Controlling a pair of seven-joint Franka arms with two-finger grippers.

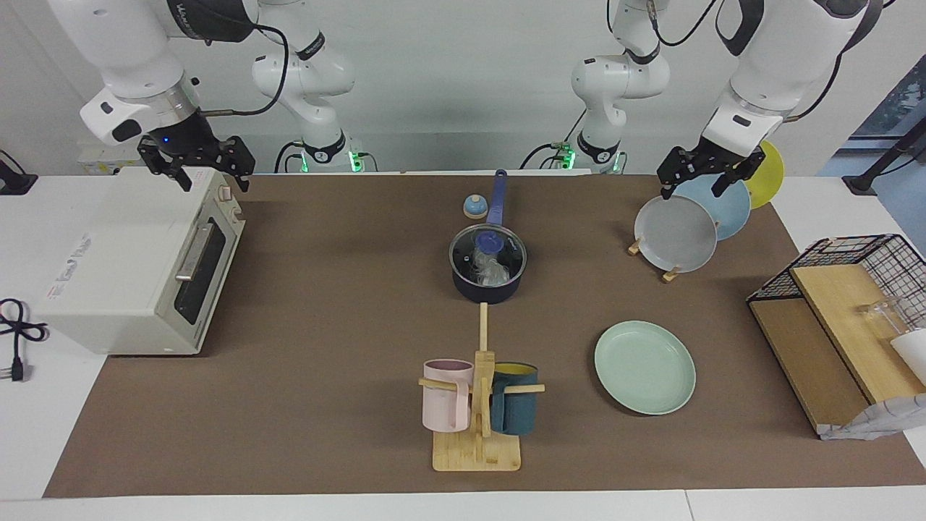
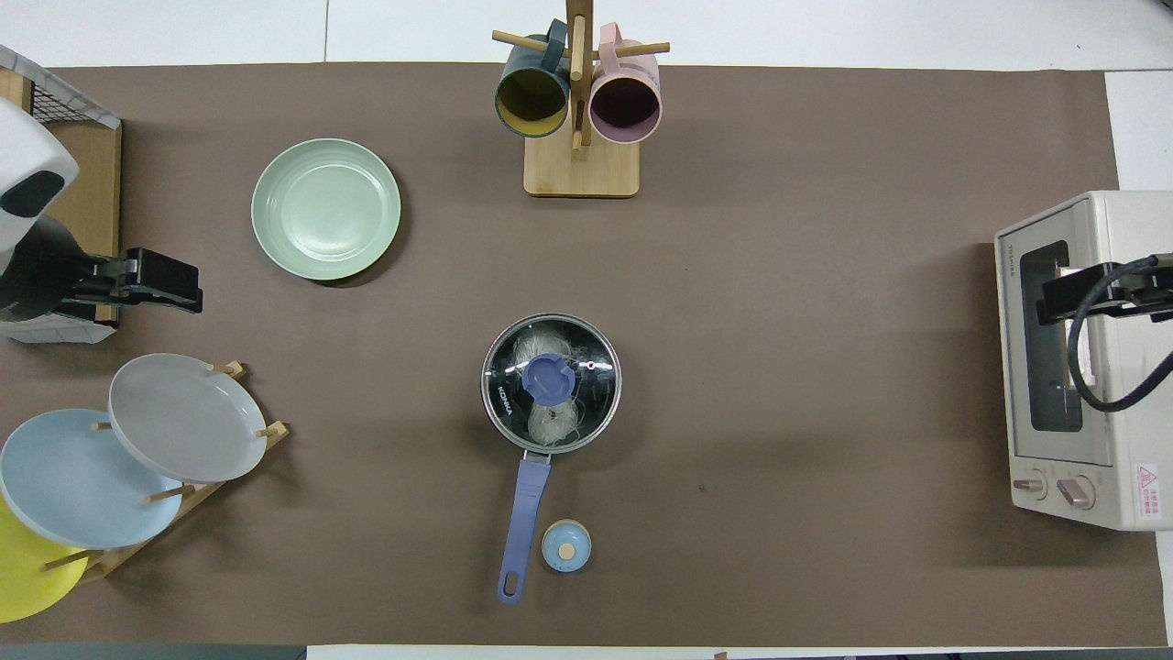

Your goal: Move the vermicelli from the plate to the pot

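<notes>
The pot (image 1: 479, 293) is a dark navy saucepan in the middle of the table, with its long blue handle (image 2: 524, 513) pointing toward the robots. A glass lid with a blue knob (image 2: 550, 380) sits on it. Whitish vermicelli (image 1: 493, 272) shows through the lid inside the pot (image 2: 553, 423). The mint-green plate (image 1: 644, 367) lies bare, farther from the robots and toward the left arm's end (image 2: 325, 209). My left gripper (image 1: 691, 189) is open and empty above the plate rack (image 2: 188, 284). My right gripper (image 1: 213, 179) is open and empty over the toaster oven (image 2: 1049, 298).
A white toaster oven (image 1: 130, 268) stands at the right arm's end. A rack holds grey (image 1: 676, 233), light-blue and yellow plates. A wooden mug tree (image 1: 479, 405) carries a pink mug and a teal mug. A small blue bell (image 1: 474, 207) sits beside the pot handle. A wire basket (image 1: 846, 289) holds boards.
</notes>
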